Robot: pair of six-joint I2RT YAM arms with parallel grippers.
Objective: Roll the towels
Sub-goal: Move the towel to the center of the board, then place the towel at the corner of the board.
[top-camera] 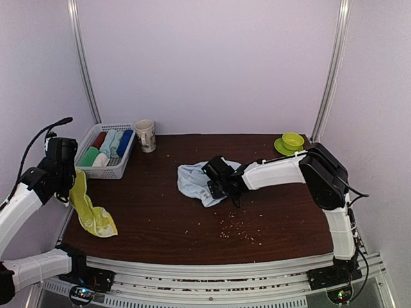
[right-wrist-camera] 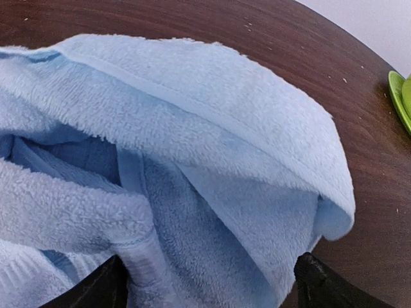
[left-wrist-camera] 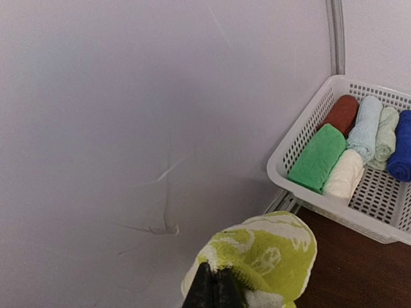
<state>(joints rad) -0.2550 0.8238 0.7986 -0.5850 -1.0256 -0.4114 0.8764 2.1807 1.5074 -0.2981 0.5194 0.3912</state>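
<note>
Step, as I read it: pre-roll. Both towels are crumpled, neither flattened nor rolled yet.

Table: pale blue towel lies bunched mid-table, slightly far of centre. Yellow-green towel hangs at the left edge, top end lifted, bottom end heaped on the near-left of the wood.

Right arm: base near right, elbow up at the right edge, forearm running left and low to the blue heap.

Left arm: raised at the left edge, wrist aimed at the far-left wall. White basket sits just right of that in its view.

Right gripper: jaws wide, one finger each side of a thick fold. Cloth between them, not pinched.

Left gripper: clamped tight on the top end of the yellow-green towel.

Next move, my guess:
- Right needs to pinch a single hem, not the whole wad, then drag it out flat. A grip through several layers would just lift the lump.
- Left needs to lay its towel down flat on the table, away from the crumbs in the near middle.
</note>
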